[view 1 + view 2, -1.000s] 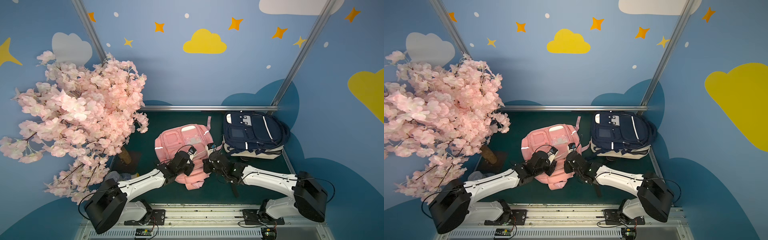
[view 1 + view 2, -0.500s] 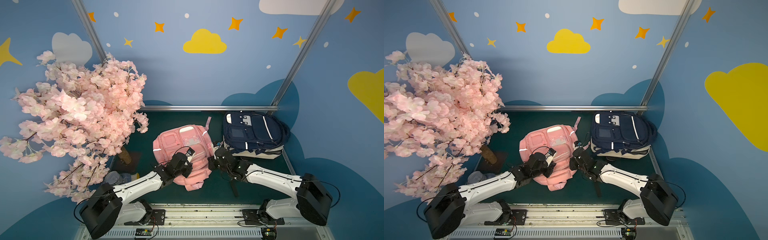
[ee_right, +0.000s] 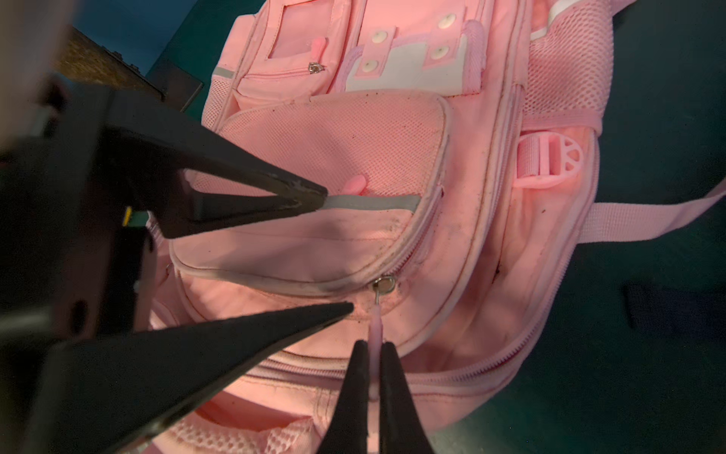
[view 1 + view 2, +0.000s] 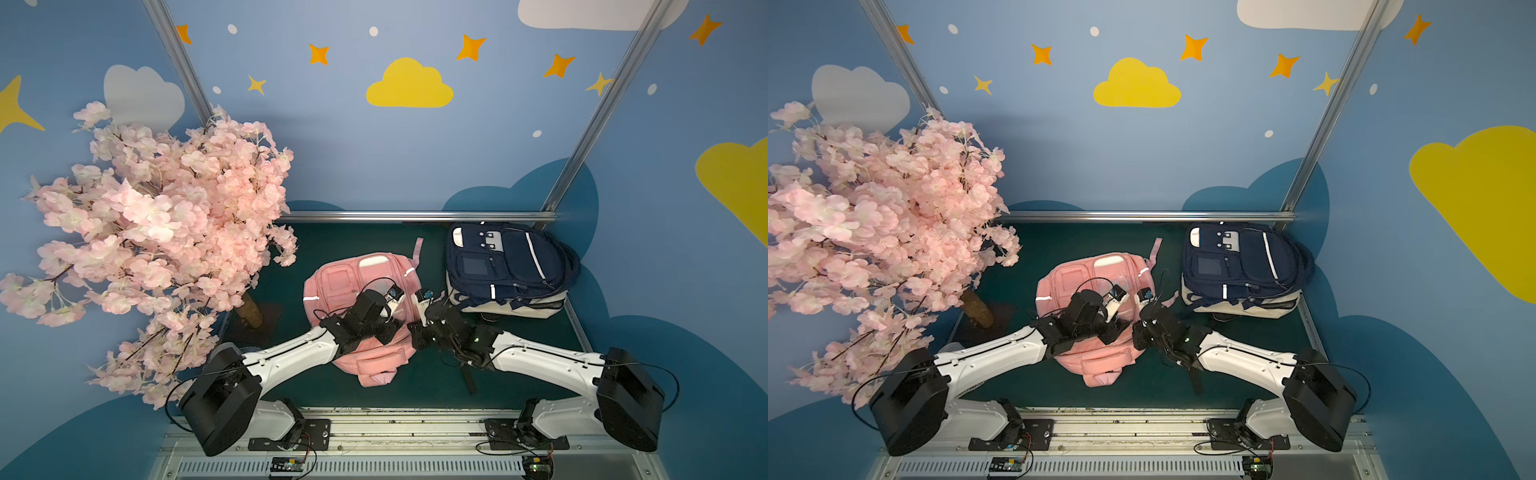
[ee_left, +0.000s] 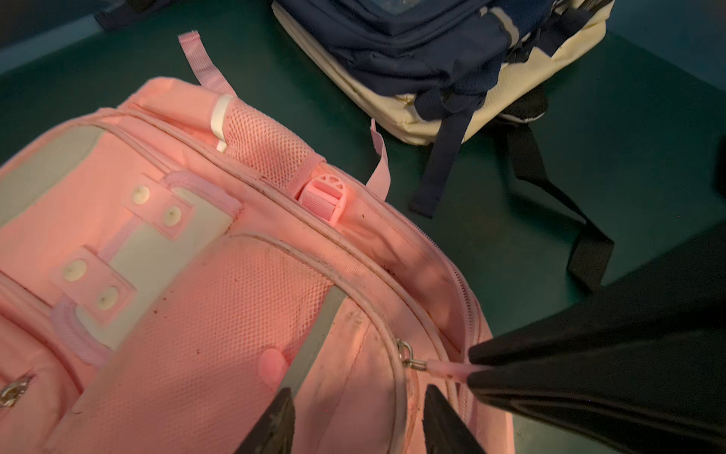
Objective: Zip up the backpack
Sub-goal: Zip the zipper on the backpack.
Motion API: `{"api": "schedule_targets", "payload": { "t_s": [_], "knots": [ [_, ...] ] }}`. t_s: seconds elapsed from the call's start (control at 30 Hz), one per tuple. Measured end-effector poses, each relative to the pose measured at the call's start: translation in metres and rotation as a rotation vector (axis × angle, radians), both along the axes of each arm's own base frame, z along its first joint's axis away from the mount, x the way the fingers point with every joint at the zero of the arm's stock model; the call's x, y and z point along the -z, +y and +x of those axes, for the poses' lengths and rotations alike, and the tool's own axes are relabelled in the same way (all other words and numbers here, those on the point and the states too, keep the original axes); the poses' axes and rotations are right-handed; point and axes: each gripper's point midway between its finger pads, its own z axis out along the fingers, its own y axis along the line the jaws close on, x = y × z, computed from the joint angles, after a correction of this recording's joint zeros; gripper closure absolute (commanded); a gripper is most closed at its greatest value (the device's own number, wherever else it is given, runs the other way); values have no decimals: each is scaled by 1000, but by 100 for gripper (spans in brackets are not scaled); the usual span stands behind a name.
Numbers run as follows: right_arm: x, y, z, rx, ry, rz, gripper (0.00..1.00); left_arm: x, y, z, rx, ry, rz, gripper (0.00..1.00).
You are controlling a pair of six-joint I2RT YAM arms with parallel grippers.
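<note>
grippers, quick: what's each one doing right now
left gripper: open, holding nothing, jaws apart over the pink backpack.
right gripper: shut on the pink zipper pull.

Left gripper [image 5: 355,393] spread apart; right gripper [image 3: 373,348] pinched tight.

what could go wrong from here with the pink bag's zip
1. The right gripper pinches the thin pull tab only at its fingertips, so the tab may slip out under a pull.
2. The left gripper is open and grips nothing, so the pink backpack may drag along the green surface instead of zipping.
3. One left finger sits near the slider and could block it.
</note>
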Motion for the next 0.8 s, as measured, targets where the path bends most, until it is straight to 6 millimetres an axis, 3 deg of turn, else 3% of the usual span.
{"api": "schedule_targets", "payload": {
  "t_s": [0.17, 0.5, 0.8],
  "knots": [
    [-5, 0, 0, -3, -11, 10, 100, 5, 0, 0, 7, 8, 11, 52],
    [-3, -10, 11, 62, -55, -10, 100, 7, -3, -4, 48, -14, 14, 89],
    [4, -17, 32, 103, -47, 5, 100, 3, 7, -19, 65, -61, -22, 96]
  ]
}}
